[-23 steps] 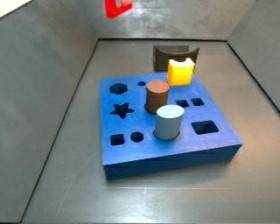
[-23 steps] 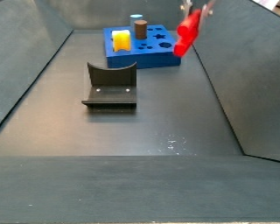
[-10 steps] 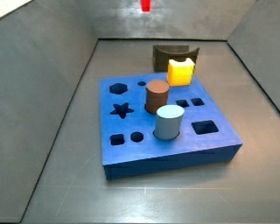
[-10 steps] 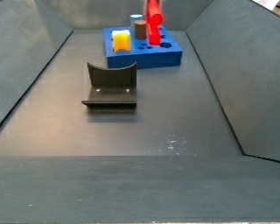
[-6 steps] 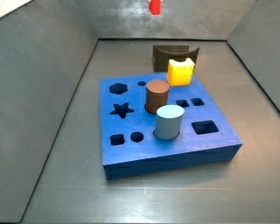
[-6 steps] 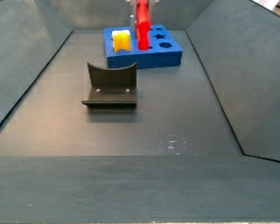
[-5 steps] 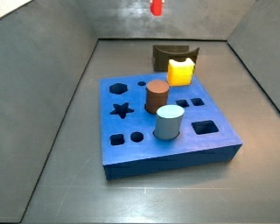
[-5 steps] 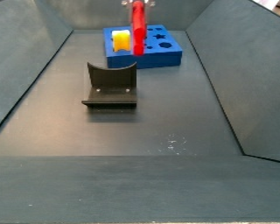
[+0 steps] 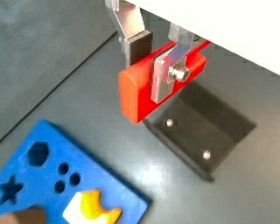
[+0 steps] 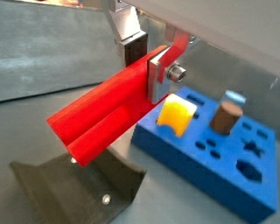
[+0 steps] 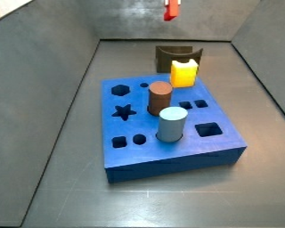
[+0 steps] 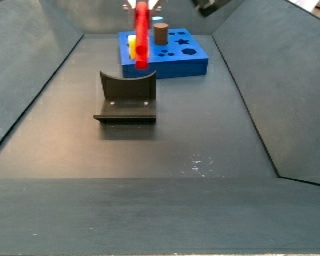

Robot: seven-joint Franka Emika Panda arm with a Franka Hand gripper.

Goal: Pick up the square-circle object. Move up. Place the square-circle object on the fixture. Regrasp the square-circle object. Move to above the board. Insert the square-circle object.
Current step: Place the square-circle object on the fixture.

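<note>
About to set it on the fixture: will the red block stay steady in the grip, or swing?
Probably stiff: the red block holds straight edges. The gripper pinches only one end, so the long free end may pivot if bumped against the fixture. Its smooth faces look somewhat slippery.

light: even, kinda soft | shadows: faint | glare: pale sheen on grey walls | focus: wrist views blurry, side views low-res
</note>
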